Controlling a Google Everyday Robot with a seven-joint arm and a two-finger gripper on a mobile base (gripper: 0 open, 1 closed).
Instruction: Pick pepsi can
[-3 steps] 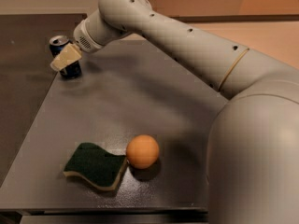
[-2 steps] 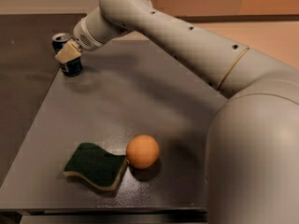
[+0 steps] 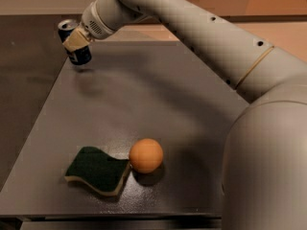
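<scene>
Dark grey matte tabletop (image 3: 144,95), tan wall behind. Back-left corner: the small dark blue pepsi can with a silver top (image 3: 80,55) hangs tilted in the white arm's gripper (image 3: 76,42), clamped tight around it. Up front, a green sponge (image 3: 96,169) touches an orange ball (image 3: 146,155).

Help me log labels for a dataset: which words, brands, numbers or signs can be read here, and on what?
No text is readable.
pepsi can, held by the gripper at the far left corner of the table: print too blurred to read.
sponge, orange ball: no markings.
</scene>
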